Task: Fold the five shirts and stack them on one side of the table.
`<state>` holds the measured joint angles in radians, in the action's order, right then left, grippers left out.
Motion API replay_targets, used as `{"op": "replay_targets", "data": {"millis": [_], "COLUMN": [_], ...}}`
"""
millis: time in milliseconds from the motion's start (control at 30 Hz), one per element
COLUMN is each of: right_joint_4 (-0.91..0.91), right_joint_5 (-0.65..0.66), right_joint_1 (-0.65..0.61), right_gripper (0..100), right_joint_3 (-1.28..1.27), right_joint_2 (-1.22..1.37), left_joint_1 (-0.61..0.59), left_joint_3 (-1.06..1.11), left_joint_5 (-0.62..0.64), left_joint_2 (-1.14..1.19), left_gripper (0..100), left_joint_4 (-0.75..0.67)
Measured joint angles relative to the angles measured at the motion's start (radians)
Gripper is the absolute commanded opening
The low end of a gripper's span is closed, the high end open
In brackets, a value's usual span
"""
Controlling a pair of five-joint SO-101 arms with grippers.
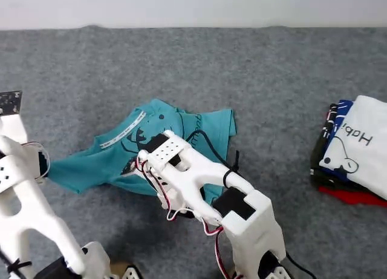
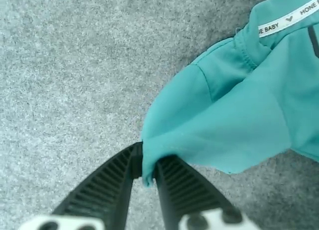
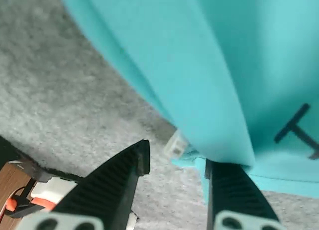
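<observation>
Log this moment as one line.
left gripper shut on teal shirt sleeve | right gripper open over shirt | folded stack at table's side

Teal shirt (image 1: 109, 161) crumpled, centre; folded stack (image 1: 357, 152), white on top, at right edge.

neck tape (image 2: 286, 19) of teal shirt (image 2: 239, 115): dark capital lettering repeated, with a small heart | white shirt (image 1: 366, 152) atop folded stack (image 1: 325, 170): black lettering above a line drawing | teal shirt front: dark graphic, unreadable
</observation>
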<state>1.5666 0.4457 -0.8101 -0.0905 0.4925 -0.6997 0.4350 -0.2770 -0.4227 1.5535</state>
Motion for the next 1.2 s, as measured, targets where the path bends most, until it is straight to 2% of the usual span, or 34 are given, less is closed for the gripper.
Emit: {"op": "replay_targets", "data": {"millis": [200,433,733,933,1200], "right_joint_4": [-0.005,0.066,0.187,0.187,0.187], "right_joint_5": [0.000,0.000,0.006,0.055,0.121], "right_joint_1": [0.015,0.063,0.120,0.161,0.241], "right_gripper": [8.0,1.1,1.0,1.0,1.0], "right_joint_3": [0.031,0.167,0.316,0.324,0.324], "right_joint_2": [0.038,0.135,0.190,-0.003,-0.396], "left_joint_1": [0.000,0.000,0.000,0.009,0.189], "left_joint_3": [0.000,0.000,0.000,-0.075,-0.123], "left_joint_5": [0.000,0.000,0.000,0.000,0.000], "left_joint_2": [0.000,0.000,0.000,-0.054,-0.249], "left_gripper": [1,1,1,1,1], "left_joint_4": [0.000,0.000,0.000,0.044,0.091]}}
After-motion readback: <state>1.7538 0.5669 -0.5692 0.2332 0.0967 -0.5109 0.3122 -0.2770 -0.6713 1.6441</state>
